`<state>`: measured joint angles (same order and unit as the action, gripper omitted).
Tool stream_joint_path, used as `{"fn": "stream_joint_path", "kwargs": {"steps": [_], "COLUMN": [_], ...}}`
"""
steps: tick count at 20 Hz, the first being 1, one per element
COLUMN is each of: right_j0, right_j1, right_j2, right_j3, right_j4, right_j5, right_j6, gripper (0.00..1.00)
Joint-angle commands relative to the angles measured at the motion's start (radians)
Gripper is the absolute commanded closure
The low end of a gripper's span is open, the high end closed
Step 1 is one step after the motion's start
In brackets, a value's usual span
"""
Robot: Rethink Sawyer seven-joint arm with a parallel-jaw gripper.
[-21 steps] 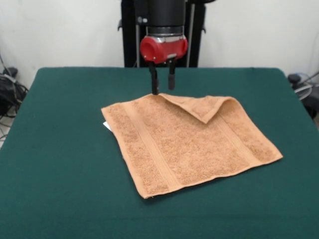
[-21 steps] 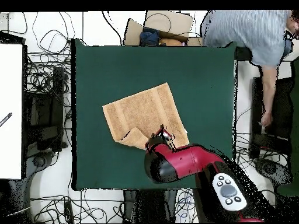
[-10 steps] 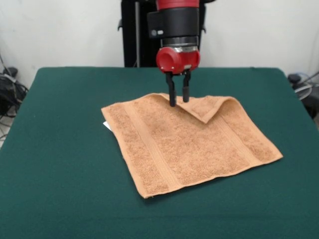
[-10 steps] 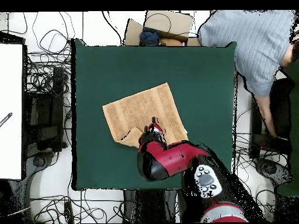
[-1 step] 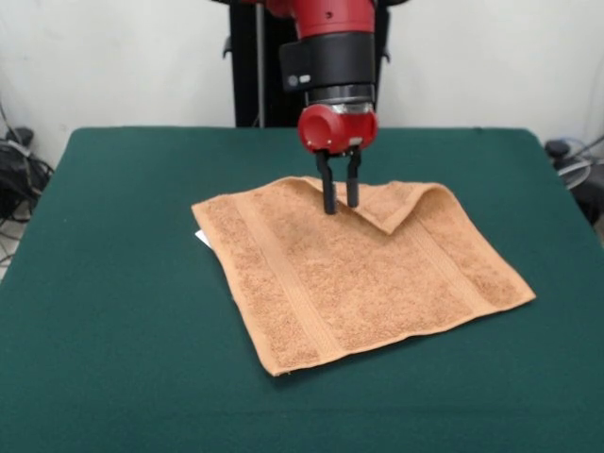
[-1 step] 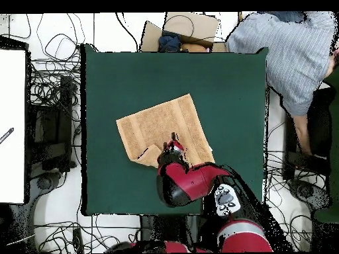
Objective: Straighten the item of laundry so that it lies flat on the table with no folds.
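Note:
The item of laundry (image 5: 359, 274) is an orange-tan towel lying near the middle of the green table (image 5: 113, 283). Its far right corner is folded back over itself into a triangular flap (image 5: 396, 203). A small white tag (image 5: 201, 239) peeks out at its left edge. My gripper (image 5: 341, 206) hangs at a tilt at the flap's left end, tips above the cloth, open with a narrow gap and nothing visibly held. In the overhead view the towel (image 6: 159, 126) lies left of centre, and the gripper (image 6: 173, 144) is at its lower edge above the fold.
A person (image 6: 291, 46) leans at the table's upper right corner in the overhead view. A cardboard box (image 6: 185, 30) sits past the top edge. Cables (image 6: 56, 92) and a white board (image 6: 12, 126) lie along the left side.
My gripper has moved from the towel's far edge rightward and down to hover above the towel by the folded flap. The towel has not shifted. The person has moved along the table's corner.

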<state>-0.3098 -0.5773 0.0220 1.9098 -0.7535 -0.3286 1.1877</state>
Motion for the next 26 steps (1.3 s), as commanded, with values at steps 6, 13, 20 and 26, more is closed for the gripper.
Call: {"fn": "stream_joint_path", "kwargs": {"steps": [6, 13, 20, 26], "right_j0": [0.051, 0.105, 0.141, 0.154], "right_j1": [0.104, 0.136, 0.161, 0.189], "right_j2": [-0.1, -0.165, -0.21, -0.223], "right_j3": [-0.09, -0.112, -0.137, -0.16], "right_j4": [-0.007, 0.02, 0.026, 0.016], "right_j5": [-0.077, -0.112, -0.113, -0.108], "right_j6": [0.102, 0.084, 0.091, 0.094], "gripper": [0.0, 0.0, 0.0, 0.0]}}
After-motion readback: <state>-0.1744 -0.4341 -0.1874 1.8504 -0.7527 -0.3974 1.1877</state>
